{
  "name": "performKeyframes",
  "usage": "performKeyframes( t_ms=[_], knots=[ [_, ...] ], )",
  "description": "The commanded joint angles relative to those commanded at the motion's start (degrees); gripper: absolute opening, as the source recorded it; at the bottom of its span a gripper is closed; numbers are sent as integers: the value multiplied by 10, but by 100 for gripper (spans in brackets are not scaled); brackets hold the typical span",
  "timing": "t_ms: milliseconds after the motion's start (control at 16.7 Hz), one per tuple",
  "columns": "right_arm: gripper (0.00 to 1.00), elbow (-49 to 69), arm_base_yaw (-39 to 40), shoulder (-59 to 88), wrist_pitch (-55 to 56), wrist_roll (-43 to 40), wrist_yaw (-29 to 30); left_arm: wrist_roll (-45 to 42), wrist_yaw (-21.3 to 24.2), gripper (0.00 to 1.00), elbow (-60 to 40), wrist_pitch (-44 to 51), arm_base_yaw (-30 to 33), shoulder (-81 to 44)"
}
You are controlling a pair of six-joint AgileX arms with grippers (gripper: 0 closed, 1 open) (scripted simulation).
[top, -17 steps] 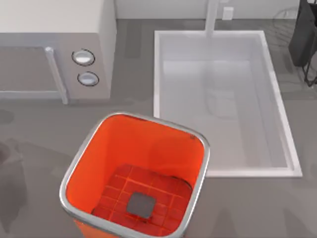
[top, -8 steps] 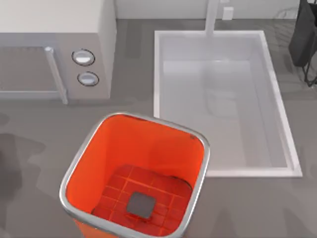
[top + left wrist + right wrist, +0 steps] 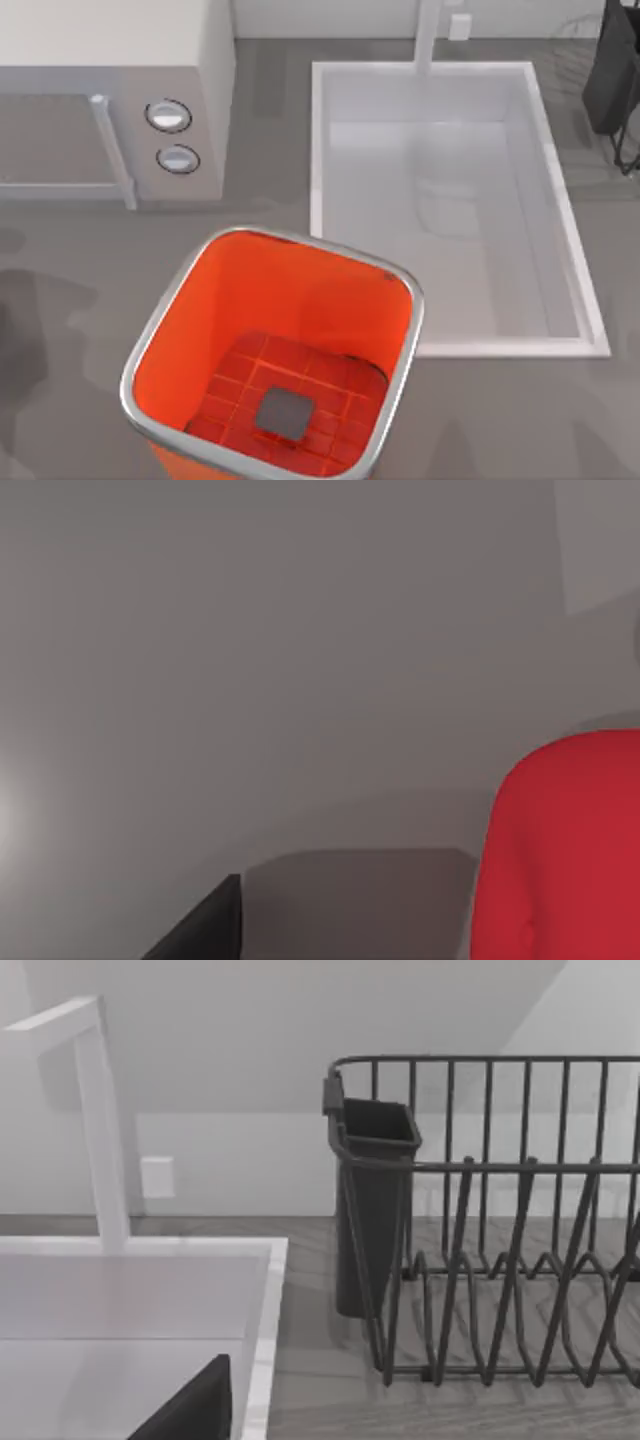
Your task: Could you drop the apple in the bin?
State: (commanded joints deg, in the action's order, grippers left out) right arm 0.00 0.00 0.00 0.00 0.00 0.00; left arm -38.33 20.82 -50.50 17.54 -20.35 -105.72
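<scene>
The orange bin (image 3: 260, 290) with its silver rim stands open at the front of the table, left of centre, and only its gridded floor and grey centre square show inside. The red apple (image 3: 565, 850) looms large and very close in the left wrist view, over grey table surface. A dark part of my left gripper (image 3: 195, 930) shows beside it, apart from it in the picture. I cannot tell whether the apple is held. A dark part of my right gripper (image 3: 190, 1410) shows over the white sink's rim.
A white sink basin (image 3: 318, 150) lies right of the bin, with its faucet (image 3: 100, 1120) at the back. A microwave (image 3: 110, 60) stands at the back left. A dark dish rack (image 3: 480, 1220) with a cutlery holder (image 3: 370, 1210) sits at the far right.
The grey shadows on the table at the far left have shifted and spread. The bin, sink and microwave have not moved.
</scene>
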Motion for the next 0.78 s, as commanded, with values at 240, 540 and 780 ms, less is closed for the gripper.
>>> performKeyframes(
  t_ms=[240,540,780],
  knots=[
    [100,0,0,0,0,0,0,0,0,62,0,0,0,0],
    [100,0,0,0,0,0,0,0,0,25,0,0,0,0],
    [100,0,0,0,0,0,0,0,0,0,0,0,0,0]
  ],
)
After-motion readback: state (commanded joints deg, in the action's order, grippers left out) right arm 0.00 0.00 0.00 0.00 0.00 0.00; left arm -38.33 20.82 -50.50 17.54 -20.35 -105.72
